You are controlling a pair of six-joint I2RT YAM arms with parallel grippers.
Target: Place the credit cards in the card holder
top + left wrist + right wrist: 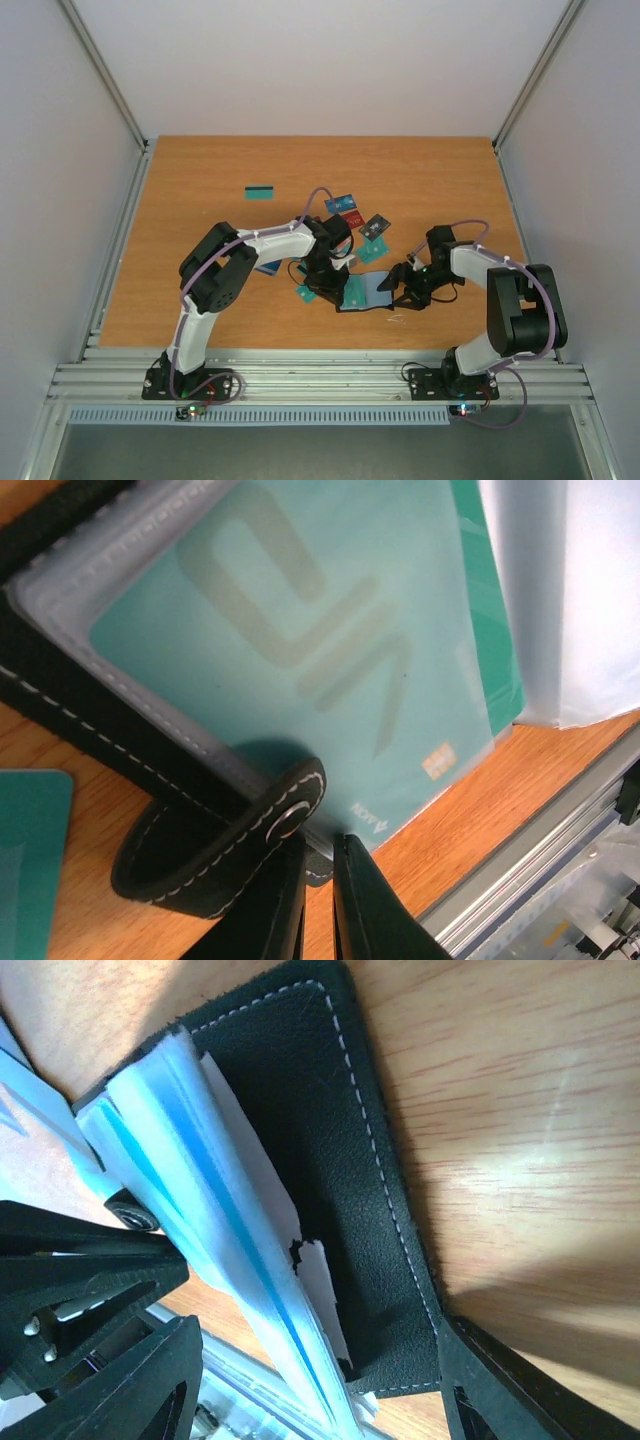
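Note:
The black card holder (pixel 365 293) lies open near the table's front edge, with its clear sleeves fanned up. My left gripper (pixel 338 290) is shut on its left stitched edge (pixel 318 865), next to the snap strap (pixel 215 855). A teal credit card (pixel 300 650) sits inside the top sleeve. My right gripper (pixel 315 1360) is open and straddles the right cover (pixel 320 1140) and the standing sleeves (pixel 220 1230). Loose credit cards lie behind the holder: blue (pixel 340 203), red (pixel 351 218), dark grey (pixel 375 226) and teal (pixel 372 250). Another teal card (pixel 305 293) lies by the left gripper.
A teal card with a black stripe (pixel 260 192) lies alone at the back left. A blue card (pixel 268 268) shows partly under the left arm. The metal rail (pixel 320 380) runs along the table's front edge, close to the holder.

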